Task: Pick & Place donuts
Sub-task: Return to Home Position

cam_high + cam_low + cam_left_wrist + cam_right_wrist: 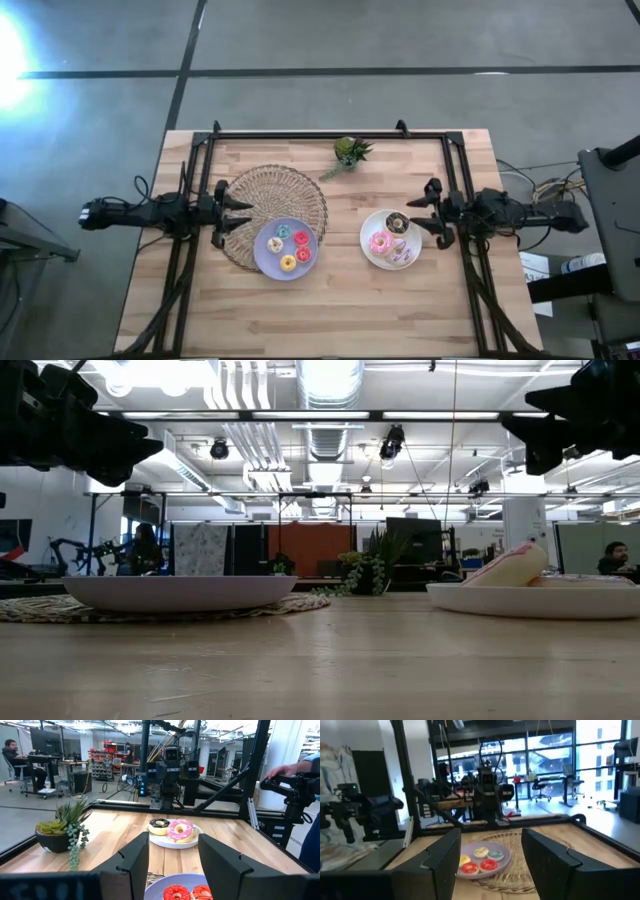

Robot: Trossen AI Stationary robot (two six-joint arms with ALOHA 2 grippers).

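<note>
Several tiny donuts (pixel 288 248) (red, teal, yellow, white) lie on the lilac plate (pixel 266 258), which rests on a woven mat (pixel 280 195). Larger donuts, chocolate-brown (pixel 397 222) and pink sprinkled (pixel 381 242), lie on the white plate (pixel 370 255). My left gripper (pixel 240 215) is open and empty, raised just left of the lilac plate. My right gripper (pixel 425 212) is open and empty, raised just right of the white plate. The left wrist view shows the brown donut (pixel 159 824) and the pink donut (pixel 180 830); the right wrist view shows the tiny donuts (pixel 479 859).
A small green plant (pixel 349 152) stands at the table's far edge, near the middle. A black frame (pixel 330 133) runs around the table's far and side edges. People show in the room beyond the table (pixel 15 757).
</note>
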